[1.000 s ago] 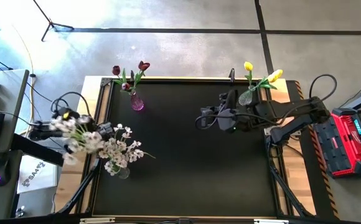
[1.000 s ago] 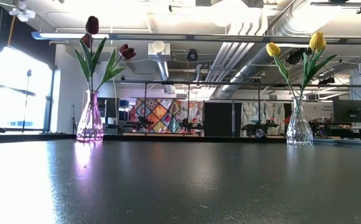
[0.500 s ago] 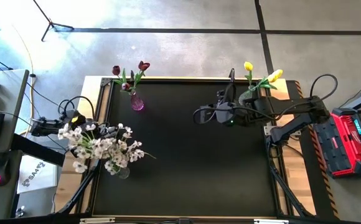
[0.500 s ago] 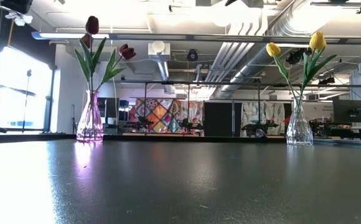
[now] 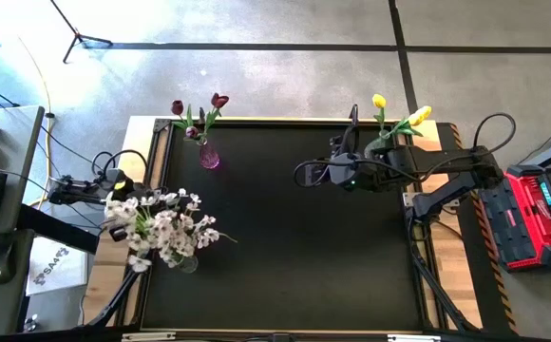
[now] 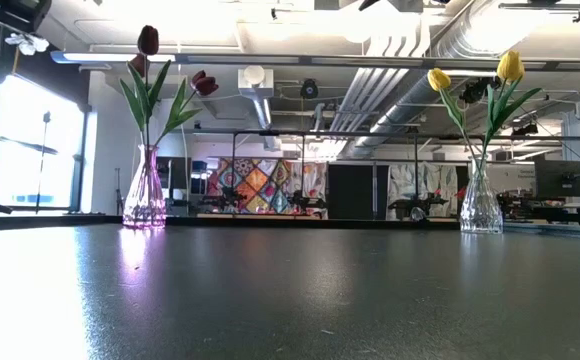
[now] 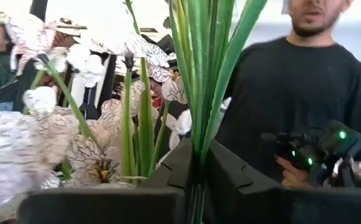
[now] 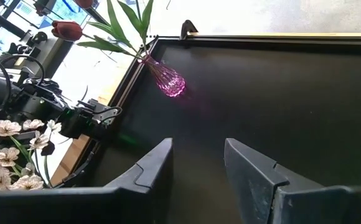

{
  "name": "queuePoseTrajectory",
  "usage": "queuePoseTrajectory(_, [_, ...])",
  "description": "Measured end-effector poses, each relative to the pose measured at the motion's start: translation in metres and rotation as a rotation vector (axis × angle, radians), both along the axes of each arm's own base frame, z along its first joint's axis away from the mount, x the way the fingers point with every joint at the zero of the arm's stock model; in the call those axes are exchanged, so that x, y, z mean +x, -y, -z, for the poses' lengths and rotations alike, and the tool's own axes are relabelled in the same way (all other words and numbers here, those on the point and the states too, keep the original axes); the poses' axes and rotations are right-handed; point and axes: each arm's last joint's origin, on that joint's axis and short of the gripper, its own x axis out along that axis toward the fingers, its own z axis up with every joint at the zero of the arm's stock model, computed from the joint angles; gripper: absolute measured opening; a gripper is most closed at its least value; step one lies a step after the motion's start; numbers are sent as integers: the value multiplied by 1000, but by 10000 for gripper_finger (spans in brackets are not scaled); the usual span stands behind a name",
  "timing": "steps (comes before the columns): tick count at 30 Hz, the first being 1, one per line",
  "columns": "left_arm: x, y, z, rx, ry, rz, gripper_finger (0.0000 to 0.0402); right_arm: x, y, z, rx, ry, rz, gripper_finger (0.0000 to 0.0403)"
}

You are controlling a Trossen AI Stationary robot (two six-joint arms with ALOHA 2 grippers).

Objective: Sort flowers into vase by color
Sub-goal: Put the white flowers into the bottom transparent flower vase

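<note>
Three dark maroon tulips [image 5: 198,109] stand in a pink vase [image 5: 209,157] at the table's far left. Two yellow tulips [image 5: 399,112] stand in a clear vase [image 5: 375,148] at the far right. A bunch of white blossom sprays [image 5: 176,237] stands in a clear vase [image 5: 189,265] at the table's left edge. My left gripper [image 5: 121,211] is just left of that bunch, above the table's left edge, shut on another white spray [image 7: 131,81]. My right gripper [image 8: 199,155] is open and empty over the far middle of the table [image 5: 299,176]. My left gripper pinches the spray's green stems [image 7: 196,134] between its two fingers. The stems run on between the fingers to either side of the hold. The blossoms [image 6: 25,42] are high above the table, so the spray is lifted clear.
The table is a black mat [image 5: 294,256] in a raised frame. A person in a dark shirt [image 7: 292,93] stands beyond the table and holds a device with green lights. A red case [image 5: 537,218] lies off the table's right side.
My left gripper has carried the white spray down and toward the table's right, closer to the bunch in the clear vase. My right gripper has gone a little toward the far edge.
</note>
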Motion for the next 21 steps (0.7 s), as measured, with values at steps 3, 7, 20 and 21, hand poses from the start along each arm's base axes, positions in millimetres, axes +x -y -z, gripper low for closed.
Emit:
queuePoseTrajectory(3, [1, 0, 0, -30, -30, -11, 43, 0, 0, 0, 0, 0, 0, 134])
queuePoseTrajectory(7, [1, -1, 0, -48, -52, -6, 88, 0, 0, 0, 1, 2, -1, 134])
queuePoseTrajectory(20, [-6, 0, -14, -92, -92, 76, 176, 2, -2, -1, 31, 11, -42, 134])
queuePoseTrajectory(21, [-8, -1, -19, -94, -75, 78, 177, 2, -2, -1, 32, 11, -43, 134])
